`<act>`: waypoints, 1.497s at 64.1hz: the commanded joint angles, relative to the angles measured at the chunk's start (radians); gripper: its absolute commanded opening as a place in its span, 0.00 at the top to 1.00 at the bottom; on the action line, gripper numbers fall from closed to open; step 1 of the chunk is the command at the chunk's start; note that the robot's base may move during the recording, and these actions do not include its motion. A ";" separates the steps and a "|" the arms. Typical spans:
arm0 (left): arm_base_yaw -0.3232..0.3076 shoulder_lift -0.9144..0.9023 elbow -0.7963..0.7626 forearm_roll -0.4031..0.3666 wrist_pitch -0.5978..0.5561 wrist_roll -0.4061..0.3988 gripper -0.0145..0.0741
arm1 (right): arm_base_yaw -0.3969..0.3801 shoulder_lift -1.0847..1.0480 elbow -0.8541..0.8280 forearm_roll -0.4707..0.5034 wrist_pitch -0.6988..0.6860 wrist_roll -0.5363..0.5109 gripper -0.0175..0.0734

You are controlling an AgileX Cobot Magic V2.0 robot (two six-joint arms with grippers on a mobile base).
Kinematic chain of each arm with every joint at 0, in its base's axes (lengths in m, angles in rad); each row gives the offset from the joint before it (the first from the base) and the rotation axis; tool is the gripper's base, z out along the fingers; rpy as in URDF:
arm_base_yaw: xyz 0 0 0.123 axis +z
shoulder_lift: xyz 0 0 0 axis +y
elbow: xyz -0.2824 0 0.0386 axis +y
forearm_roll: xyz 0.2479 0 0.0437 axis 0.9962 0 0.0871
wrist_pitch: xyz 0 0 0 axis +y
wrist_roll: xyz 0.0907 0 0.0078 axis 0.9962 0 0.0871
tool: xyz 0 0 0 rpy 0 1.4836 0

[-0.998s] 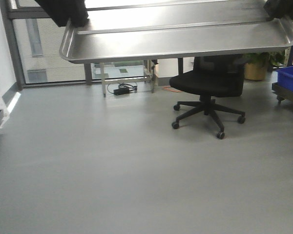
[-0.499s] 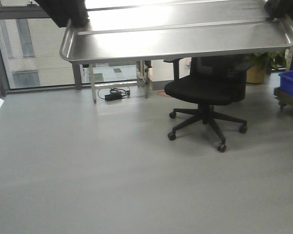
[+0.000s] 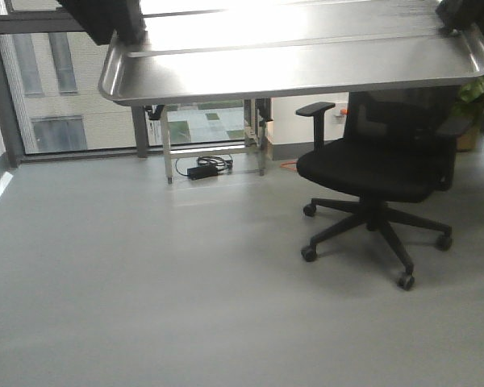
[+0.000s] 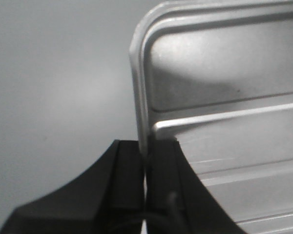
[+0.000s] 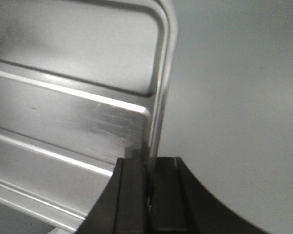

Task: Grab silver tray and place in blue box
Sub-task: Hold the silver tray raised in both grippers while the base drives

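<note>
Both end rims of silver tray [image 3: 290, 72] pinched — left gripper [image 4: 145, 152], right gripper [image 5: 149, 168]

Bare floor [image 3: 145, 298], office chair [image 3: 371, 168] ahead

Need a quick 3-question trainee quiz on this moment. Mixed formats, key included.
1. True or false: the silver tray lies on the floor.
2. What does the left gripper pinch? A) the tray's rim B) the tray's middle ridge C) nothing, it is open
3. Short answer: is the blue box in any view?

Key:
1. False. It is held in the air, with the right gripper clamped on the opposite rim.
2. A
3. No
</note>
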 commanded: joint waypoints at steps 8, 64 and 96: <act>0.000 -0.040 -0.020 0.085 0.047 0.033 0.95 | -0.011 -0.027 -0.036 -0.089 -0.041 -0.012 0.75; 0.000 -0.040 -0.020 0.082 0.047 0.033 0.95 | -0.011 -0.027 -0.036 -0.089 -0.041 -0.012 0.75; 0.000 -0.040 -0.020 0.082 0.047 0.033 0.95 | -0.011 -0.027 -0.036 -0.089 -0.041 -0.012 0.75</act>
